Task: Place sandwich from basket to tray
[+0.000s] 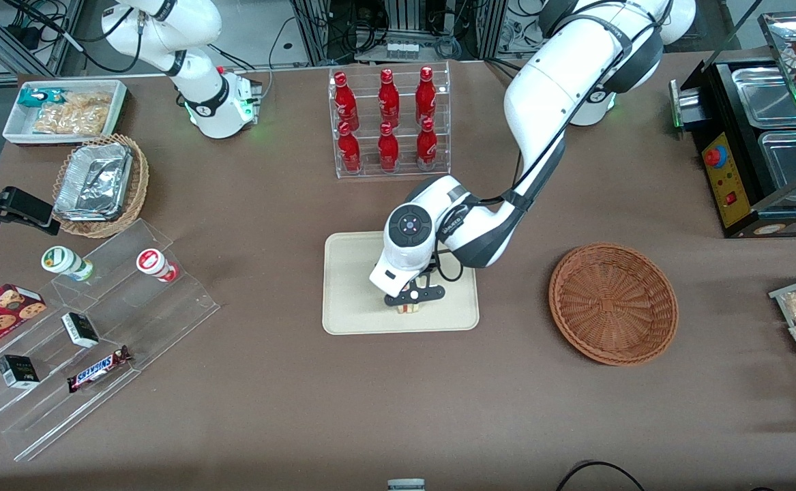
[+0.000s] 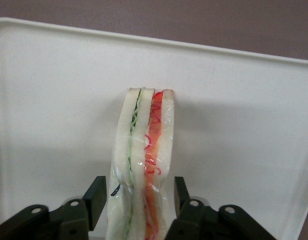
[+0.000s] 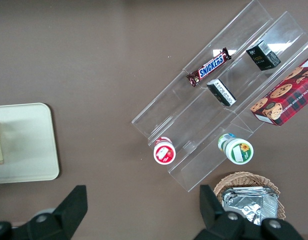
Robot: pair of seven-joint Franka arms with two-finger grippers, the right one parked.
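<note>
From my wrist camera, the gripper is nearest, its 2 fingers spread slightly wider than the sandwich, with a thin gap on each side, so I see it gripping nothing. The sandwich stands on edge on the tray, green layer beside red. In my front view the gripper sits low over the tray, at the sandwich. The basket lies beside the tray, toward the working arm's end, empty.
</note>
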